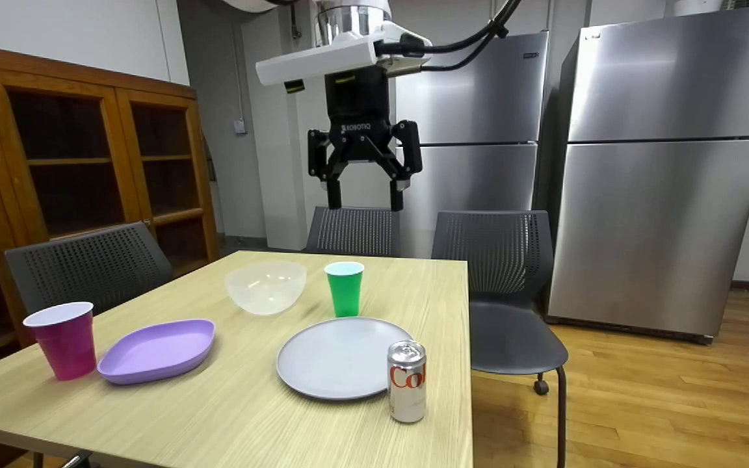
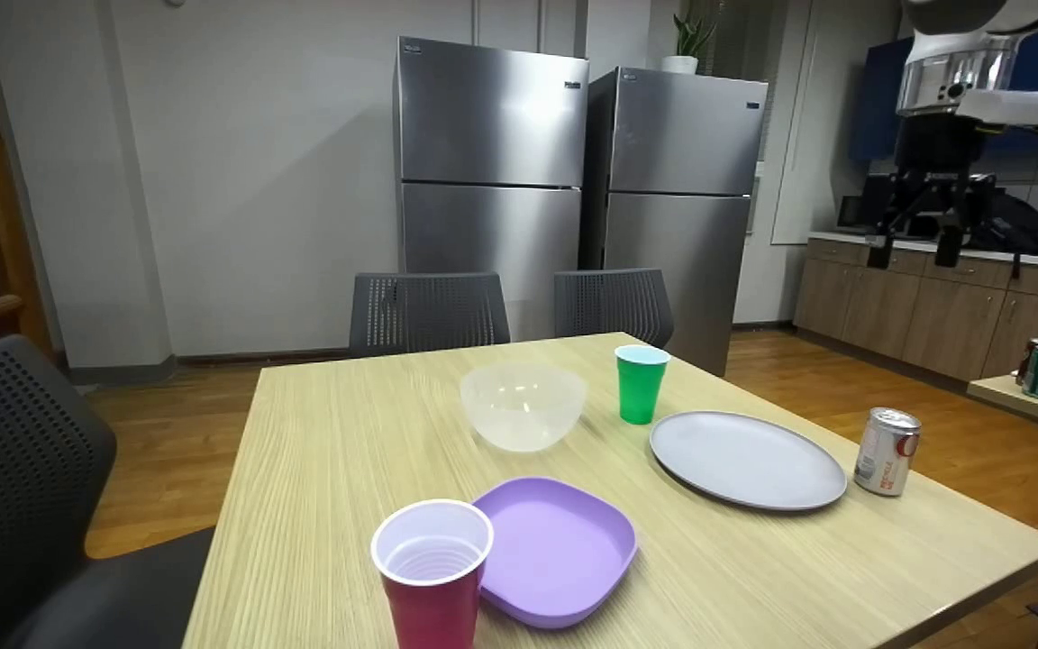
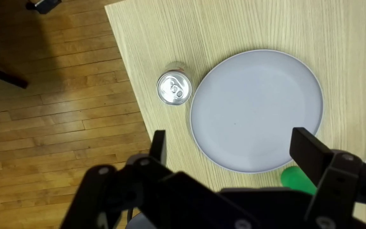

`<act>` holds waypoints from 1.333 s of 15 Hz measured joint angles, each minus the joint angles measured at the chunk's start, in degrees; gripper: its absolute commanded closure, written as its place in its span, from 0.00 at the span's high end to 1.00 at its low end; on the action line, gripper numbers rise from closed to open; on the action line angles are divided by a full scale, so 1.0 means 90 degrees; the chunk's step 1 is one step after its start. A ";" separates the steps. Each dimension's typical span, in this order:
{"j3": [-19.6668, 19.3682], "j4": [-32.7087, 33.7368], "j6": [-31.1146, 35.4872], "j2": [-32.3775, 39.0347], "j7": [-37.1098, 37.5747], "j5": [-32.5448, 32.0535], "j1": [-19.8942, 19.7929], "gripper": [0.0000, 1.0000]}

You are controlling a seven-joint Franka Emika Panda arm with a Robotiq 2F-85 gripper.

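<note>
You're hovering the gripper, fingers spread and empty, with the plate lying well below, mostly ahead of their gap in the wrist view.

- Plate: round, pale grey, lying flat on the table.
- Can: silver with red lettering, upright just beside the plate, near the table's edge.
- Green cup: pale inside, upright, just beside the plate, well apart from the can.

"ROBOTIQ" on claw, "Co" on can
</note>
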 measured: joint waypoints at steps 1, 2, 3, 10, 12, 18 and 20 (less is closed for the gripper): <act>0.0000 -0.0042 0.0171 0.0046 0.0000 0.0000 0.0000 1.00; 0.0000 -0.0085 0.0357 0.0104 0.0000 0.0000 0.0000 1.00; -0.0002 -0.0130 0.0573 0.0182 0.0000 0.0000 0.0000 1.00; -0.0132 -0.0407 0.2374 0.1012 0.0011 0.0014 -0.0139 1.00; -0.0203 -0.0445 0.2746 0.1261 0.0017 0.0016 -0.0235 1.00; -0.0304 -0.0497 0.3255 0.1927 0.0045 0.0035 -0.0463 1.00; -0.0304 -0.0498 0.3317 0.2125 0.0045 0.0080 -0.0479 1.00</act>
